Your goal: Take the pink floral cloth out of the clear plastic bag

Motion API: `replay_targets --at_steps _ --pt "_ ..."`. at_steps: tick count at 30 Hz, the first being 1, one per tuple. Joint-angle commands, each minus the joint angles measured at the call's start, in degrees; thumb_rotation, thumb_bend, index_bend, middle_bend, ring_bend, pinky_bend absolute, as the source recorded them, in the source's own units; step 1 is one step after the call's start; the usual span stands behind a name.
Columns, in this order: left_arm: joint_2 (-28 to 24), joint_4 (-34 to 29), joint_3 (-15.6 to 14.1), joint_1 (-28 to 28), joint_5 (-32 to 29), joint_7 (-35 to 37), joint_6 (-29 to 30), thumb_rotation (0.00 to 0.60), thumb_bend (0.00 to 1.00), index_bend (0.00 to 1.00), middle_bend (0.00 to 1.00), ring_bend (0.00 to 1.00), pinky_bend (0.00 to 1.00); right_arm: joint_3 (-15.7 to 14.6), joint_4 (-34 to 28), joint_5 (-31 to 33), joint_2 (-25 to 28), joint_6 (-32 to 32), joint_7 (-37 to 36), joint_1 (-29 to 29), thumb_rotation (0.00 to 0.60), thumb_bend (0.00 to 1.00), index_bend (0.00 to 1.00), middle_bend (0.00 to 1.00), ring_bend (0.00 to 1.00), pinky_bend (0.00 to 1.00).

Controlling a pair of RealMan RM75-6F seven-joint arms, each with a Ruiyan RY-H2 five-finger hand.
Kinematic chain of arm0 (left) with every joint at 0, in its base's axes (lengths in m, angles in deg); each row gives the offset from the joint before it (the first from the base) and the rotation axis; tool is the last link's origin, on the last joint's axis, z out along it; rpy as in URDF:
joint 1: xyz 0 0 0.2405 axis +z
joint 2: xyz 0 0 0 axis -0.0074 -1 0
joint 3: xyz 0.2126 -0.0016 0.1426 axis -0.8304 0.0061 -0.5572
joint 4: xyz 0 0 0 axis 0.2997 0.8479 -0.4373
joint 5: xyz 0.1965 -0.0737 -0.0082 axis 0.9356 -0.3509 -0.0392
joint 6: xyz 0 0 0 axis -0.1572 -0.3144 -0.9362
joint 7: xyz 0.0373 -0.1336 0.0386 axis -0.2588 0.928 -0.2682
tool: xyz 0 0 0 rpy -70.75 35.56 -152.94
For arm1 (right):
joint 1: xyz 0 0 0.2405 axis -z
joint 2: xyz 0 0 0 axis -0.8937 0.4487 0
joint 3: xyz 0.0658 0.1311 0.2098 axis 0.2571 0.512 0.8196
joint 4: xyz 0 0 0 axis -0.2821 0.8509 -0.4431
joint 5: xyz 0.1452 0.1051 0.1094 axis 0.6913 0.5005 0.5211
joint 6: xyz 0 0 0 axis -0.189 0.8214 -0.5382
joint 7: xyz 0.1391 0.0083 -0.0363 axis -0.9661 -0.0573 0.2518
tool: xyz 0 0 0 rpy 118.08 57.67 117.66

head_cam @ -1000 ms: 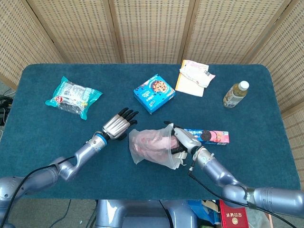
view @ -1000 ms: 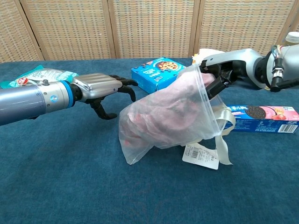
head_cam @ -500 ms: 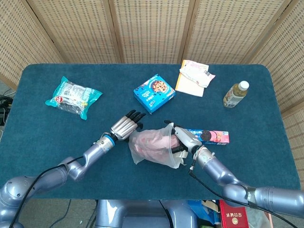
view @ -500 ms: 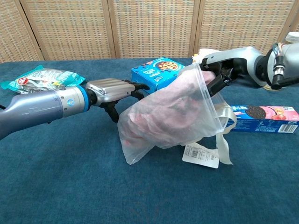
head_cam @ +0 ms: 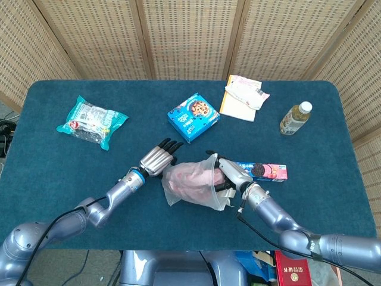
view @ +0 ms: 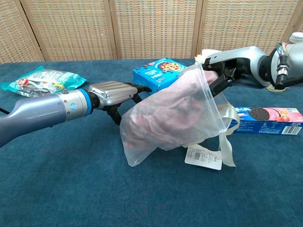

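The clear plastic bag [head_cam: 189, 186] [view: 168, 123] lies near the table's front middle, with the pink floral cloth [head_cam: 186, 179] [view: 163, 113] bunched inside it. My right hand [head_cam: 229, 174] [view: 226, 71] pinches the bag's open rim at the right and holds it lifted. A white tag [view: 204, 157] and ribbon hang from that end. My left hand [head_cam: 158, 158] [view: 113, 92] reaches to the bag's left side, fingers apart and holding nothing, their tips hidden behind the bag in the chest view.
A blue cookie box [head_cam: 193, 117] [view: 158, 72] stands just behind the bag. A long cookie pack [head_cam: 265, 171] [view: 267, 120] lies to its right. Further off are a green snack bag [head_cam: 91, 121], a white packet [head_cam: 242, 97] and a bottle [head_cam: 295, 118].
My left hand has moved right, from a short way off up to the bag's left side. The right hand and the bag have stayed almost still.
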Motion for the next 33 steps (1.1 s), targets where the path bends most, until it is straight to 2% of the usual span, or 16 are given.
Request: replay_targets --at_steps 1,8,20,24,33 --pt "0.23 0.42 -0.02 0.19 0.02 -0.12 0.48 0.600 0.53 0.64 0.00 0.00 0.00 -0.03 0.10 0.04 0.01 0.03 -0.03 0.04 0.600 0.83 0.74 0.03 0.00 0.00" --pt "0.30 0.95 -0.12 0.60 0.00 0.46 1.00 0.600 0.66 0.67 0.00 0.00 0.00 -0.15 0.54 0.20 -0.13 -0.02 -0.20 0.16 0.600 0.83 0.74 0.03 0.00 0.00" --pt "-1.08 0.73 -0.25 1.76 0.22 1.55 2.82 0.600 0.67 0.68 0.00 0.00 0.00 -0.01 1.04 -0.20 0.12 0.59 -0.63 0.77 0.600 0.83 0.74 0.03 0.00 0.00" --pt "-4.19 -0.78 -0.49 3.12 0.13 1.74 4.06 0.600 0.67 0.68 0.00 0.00 0.00 0.51 1.55 -0.55 1.03 1.39 -1.63 1.79 0.600 0.83 0.74 0.04 0.00 0.00" --pt "-16.38 -5.36 -1.45 8.76 -1.17 4.10 7.37 0.600 0.67 0.68 0.00 0.00 0.00 2.29 3.83 -1.64 4.99 1.43 -5.60 5.03 0.600 0.84 0.74 0.04 0.00 0.00"
